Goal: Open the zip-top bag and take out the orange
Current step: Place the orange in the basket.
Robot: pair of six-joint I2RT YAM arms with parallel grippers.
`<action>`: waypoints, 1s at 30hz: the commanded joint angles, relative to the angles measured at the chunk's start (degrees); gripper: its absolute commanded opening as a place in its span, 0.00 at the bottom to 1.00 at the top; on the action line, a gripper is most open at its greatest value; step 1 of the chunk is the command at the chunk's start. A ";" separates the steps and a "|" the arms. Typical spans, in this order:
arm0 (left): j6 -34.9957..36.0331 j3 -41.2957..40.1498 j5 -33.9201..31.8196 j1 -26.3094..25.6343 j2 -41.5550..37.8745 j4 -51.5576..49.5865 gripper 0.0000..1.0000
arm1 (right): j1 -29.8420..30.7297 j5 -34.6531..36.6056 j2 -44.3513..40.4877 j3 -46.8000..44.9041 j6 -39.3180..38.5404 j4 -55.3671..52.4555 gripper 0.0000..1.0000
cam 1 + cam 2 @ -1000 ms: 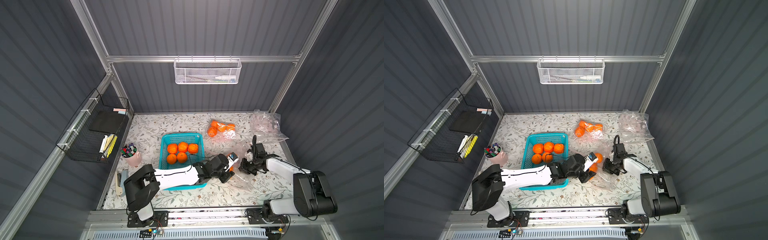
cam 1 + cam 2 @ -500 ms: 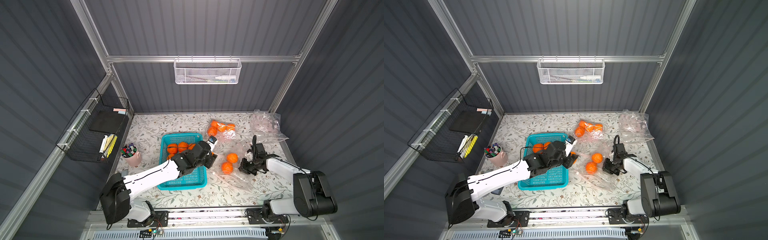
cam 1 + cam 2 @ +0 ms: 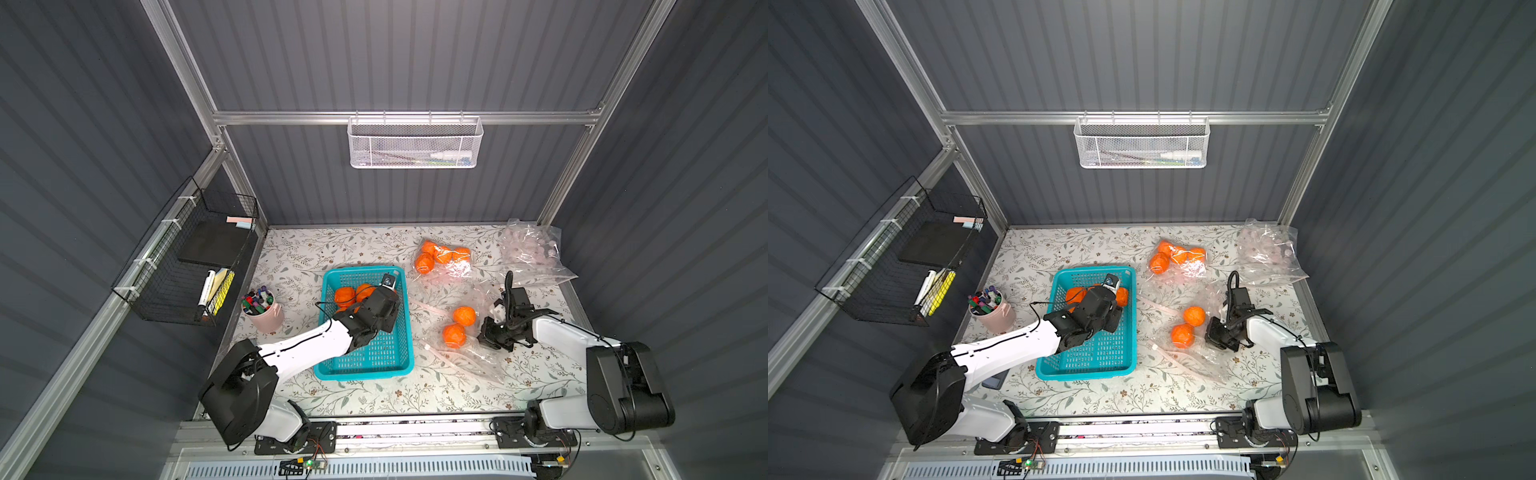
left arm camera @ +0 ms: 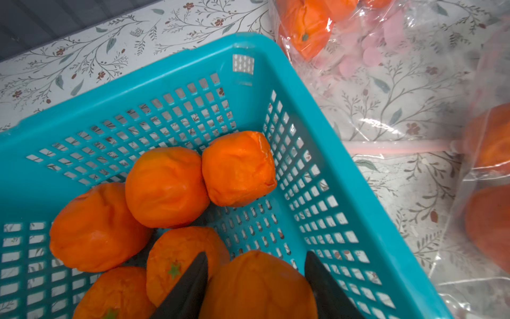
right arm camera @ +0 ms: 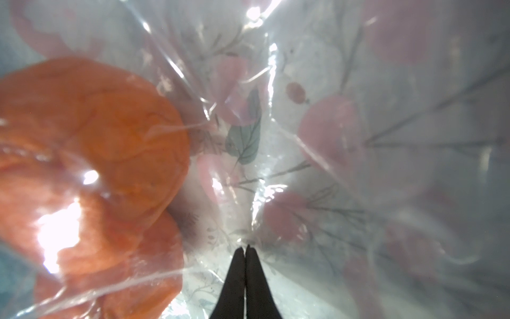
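While the right fingers (image 5: 245,265), pressed together on a fold of the clear zip-top bag (image 3: 465,359), held it down on the floral counter (image 3: 415,395), the left fingers (image 4: 190,287) stood part-spread around an orange (image 4: 256,287), one finger on each flank of it. The fruit hung between them above a teal basket (image 4: 138,80). Five other oranges (image 4: 165,187) lay just beyond and below the tips, a placing that suggested it was about to be set among them. Two more oranges (image 3: 463,316) lay inside the bag just beside the right fingers, seen through the film. The pinch there appeared meant to stop the slack plastic sliding as fruit came out, and the job looked partly done.
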 commanded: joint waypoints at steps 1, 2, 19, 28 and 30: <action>0.67 -1.19 -0.21 0.49 1.39 6.62 0.41 | -0.08 -0.20 -0.26 -0.44 0.30 -0.12 0.08; 0.99 -1.37 -0.34 0.50 2.12 7.57 0.41 | -0.11 -0.20 -0.27 -0.43 0.28 -0.19 0.08; 2.65 -3.84 0.26 0.74 9.17 18.54 0.60 | -0.13 -0.46 0.17 -0.19 0.09 -0.22 0.08; 4.07 -3.59 -0.07 0.86 10.97 19.41 0.70 | -0.10 -0.37 -0.10 -0.35 0.16 -0.18 0.08; 4.54 -3.59 0.23 0.82 10.59 19.56 0.73 | -0.11 -0.46 -0.01 -0.31 0.16 -0.19 0.08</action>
